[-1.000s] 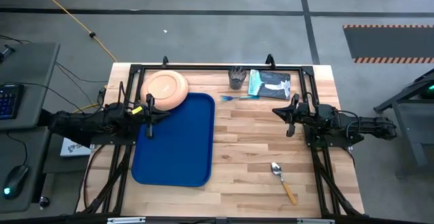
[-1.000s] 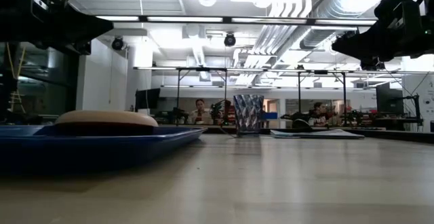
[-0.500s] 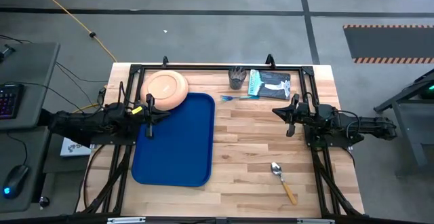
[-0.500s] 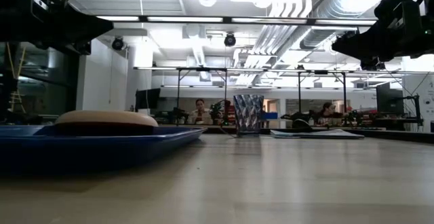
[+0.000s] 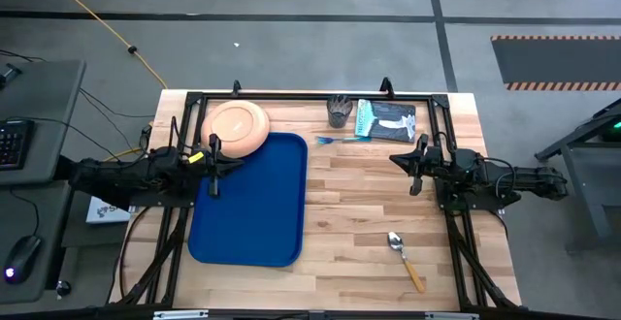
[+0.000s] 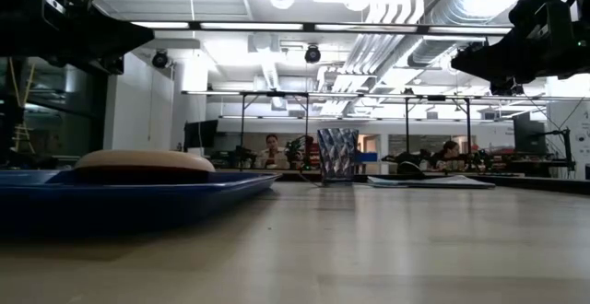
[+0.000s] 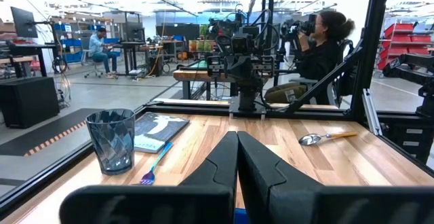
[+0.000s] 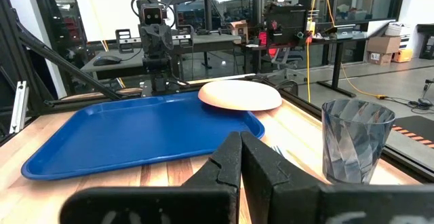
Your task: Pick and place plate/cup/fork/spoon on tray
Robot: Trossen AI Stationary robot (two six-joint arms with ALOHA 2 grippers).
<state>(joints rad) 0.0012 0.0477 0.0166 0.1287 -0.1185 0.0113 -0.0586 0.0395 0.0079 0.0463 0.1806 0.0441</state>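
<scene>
The dark-blue tray point(image 5: 247, 199) lies on the table's left half. The peach plate point(image 5: 238, 128) sits at the far left, its near edge overlapping the tray's far left corner point(image 8: 239, 94). At the far edge stands the grey cup point(image 5: 338, 112), with the light-blue fork point(image 5: 337, 140) flat on the wood just near of it. The spoon point(image 5: 406, 259) lies near the front right. My left gripper point(image 5: 212, 162) hovers shut over the tray's left rim. My right gripper point(image 5: 415, 162) hovers shut over the table's right side. Neither touches anything.
A flat teal-and-black packet point(image 5: 386, 119) lies right of the cup at the far edge. A black frame point(image 5: 291, 97) runs around the table's far edge and sides. Bare wood point(image 5: 354, 204) shows between the tray and the spoon. People sit in the room beyond the table.
</scene>
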